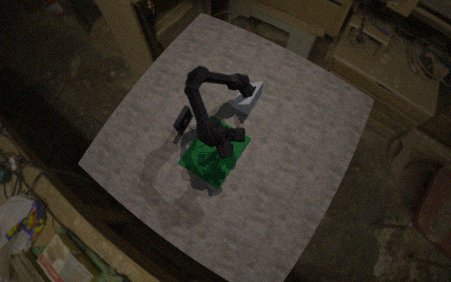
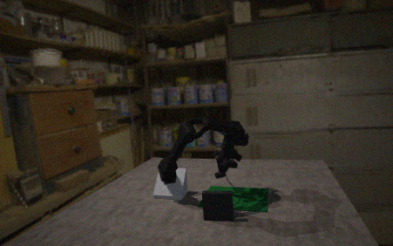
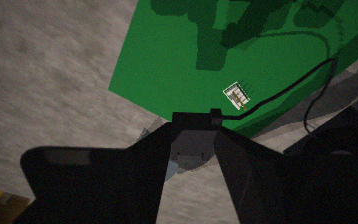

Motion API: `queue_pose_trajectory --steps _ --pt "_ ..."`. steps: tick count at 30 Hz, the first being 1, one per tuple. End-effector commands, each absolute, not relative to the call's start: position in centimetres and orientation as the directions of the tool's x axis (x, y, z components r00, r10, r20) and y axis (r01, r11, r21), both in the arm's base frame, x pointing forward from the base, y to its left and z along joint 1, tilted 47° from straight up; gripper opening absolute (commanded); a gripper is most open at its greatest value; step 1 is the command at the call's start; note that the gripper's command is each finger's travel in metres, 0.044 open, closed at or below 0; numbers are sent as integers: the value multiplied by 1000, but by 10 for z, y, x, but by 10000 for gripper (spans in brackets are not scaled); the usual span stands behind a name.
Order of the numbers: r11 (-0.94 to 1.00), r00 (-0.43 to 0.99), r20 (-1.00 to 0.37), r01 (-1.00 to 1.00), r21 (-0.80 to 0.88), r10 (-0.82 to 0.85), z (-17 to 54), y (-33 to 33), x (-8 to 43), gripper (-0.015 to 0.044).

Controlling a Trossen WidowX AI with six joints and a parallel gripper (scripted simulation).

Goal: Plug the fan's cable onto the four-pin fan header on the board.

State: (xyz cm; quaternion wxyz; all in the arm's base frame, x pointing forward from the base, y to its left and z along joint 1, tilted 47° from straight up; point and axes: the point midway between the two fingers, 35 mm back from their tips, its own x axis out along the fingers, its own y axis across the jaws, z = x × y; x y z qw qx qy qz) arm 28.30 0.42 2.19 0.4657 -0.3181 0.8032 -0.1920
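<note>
Item, nearest in the wrist view: jaws, clamped on a small black rectangular plug (image 3: pixel 192 121), which we judge above the board. Item: thin black cable (image 3: pixel 295 86) (image 2: pixel 229 182), trailing from it toward two o'clock. Item: white four-pin header (image 3: pixel 231 93), at one o'clock from the plug, unoccupied. Item: flat green board (image 3: pixel 150 75) (image 1: pixel 190 161) (image 2: pixel 257 193). Item: square black fan (image 3: pixel 325 139) (image 1: pixel 182 120) (image 2: pixel 218 206), at four o'clock. We count grasping done; aligning, full seating, release and withdrawal remain.

Your claw (image 1: pixel 225 149) (image 2: pixel 221 174) (image 3: pixel 194 131) above board (image 1: pixel 200 162) (image 2: pixel 254 201) (image 3: pixel 155 70), plug (image 3: pixel 192 121) between fingers. In your wrist view, header (image 3: pixel 237 93) on board, beyond claw, rightward; fan (image 1: pixel 182 119) (image 2: pixel 218 206) (image 3: pixel 351 122) right of claw, beside board.
</note>
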Motion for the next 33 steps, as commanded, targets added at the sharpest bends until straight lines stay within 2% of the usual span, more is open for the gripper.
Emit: queue_pose_trajectory --steps 1,22,33 --pt "717 -333 -638 -403 -569 -694 33 -3 276 0" --pt "566 -174 -683 -719 -404 -709 73 -38 229 0" --pt "458 -111 -687 -819 -346 -718 80 -52 206 0"
